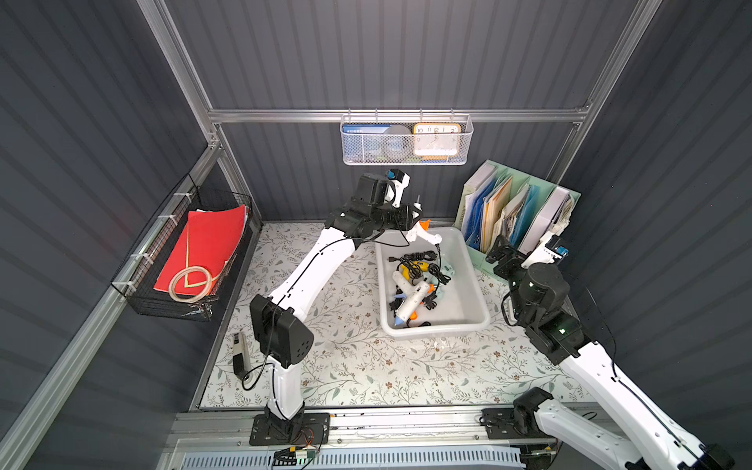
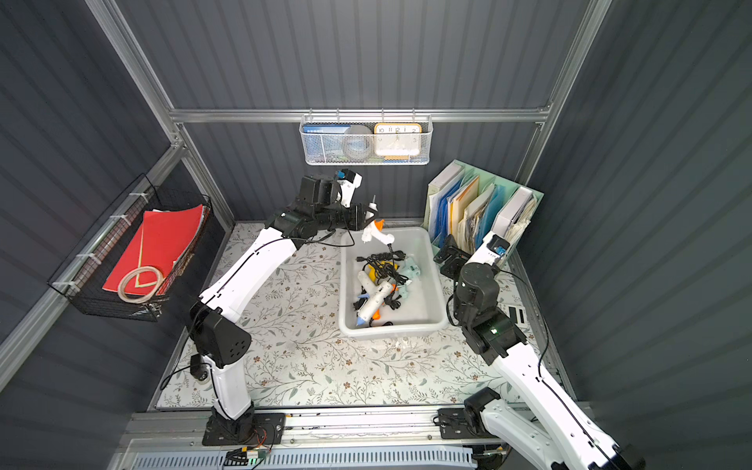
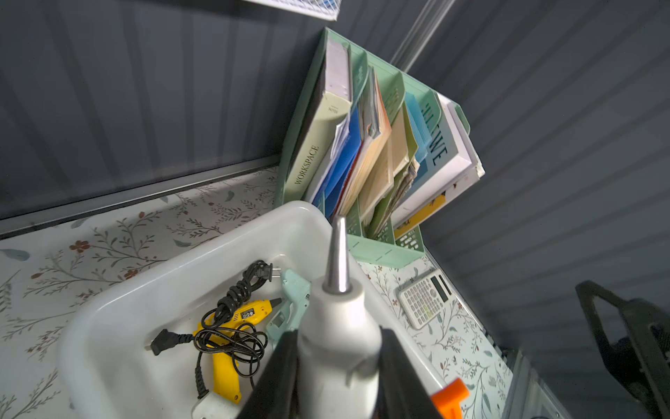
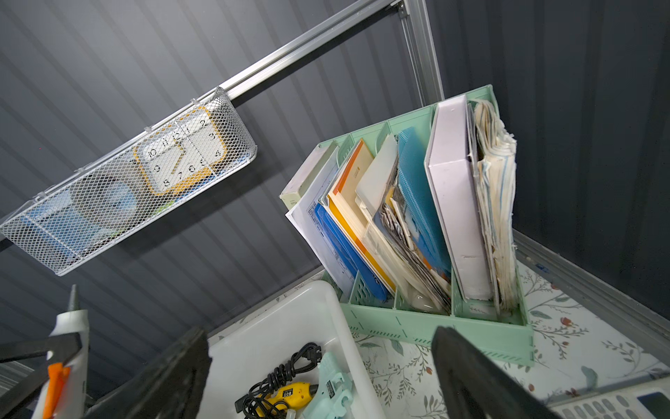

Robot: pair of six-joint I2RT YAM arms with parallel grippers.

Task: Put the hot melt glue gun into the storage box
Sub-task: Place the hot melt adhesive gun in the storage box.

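My left gripper (image 1: 409,217) (image 2: 362,215) (image 3: 339,344) is shut on a white hot melt glue gun (image 1: 419,234) (image 2: 372,234) (image 3: 337,326) with an orange trigger and a metal nozzle pointing up. It hangs over the far left corner of the storage box (image 1: 435,331) (image 2: 390,331) (image 3: 181,261), a pale plastic tub. Inside lie a yellow glue gun (image 3: 235,319), a mint one (image 3: 293,301), a white one (image 1: 409,303) and tangled black cords. Just right of the box, my right gripper (image 1: 502,256) (image 2: 449,254) (image 4: 321,337) stands open with nothing in it.
A green file organizer (image 1: 517,211) full of books stands at the back right, close behind my right gripper. A calculator (image 3: 424,299) lies on the table beside the box. A white mesh basket (image 1: 407,140) hangs on the back wall above my left gripper. A black wire basket (image 1: 183,260) hangs at the left.
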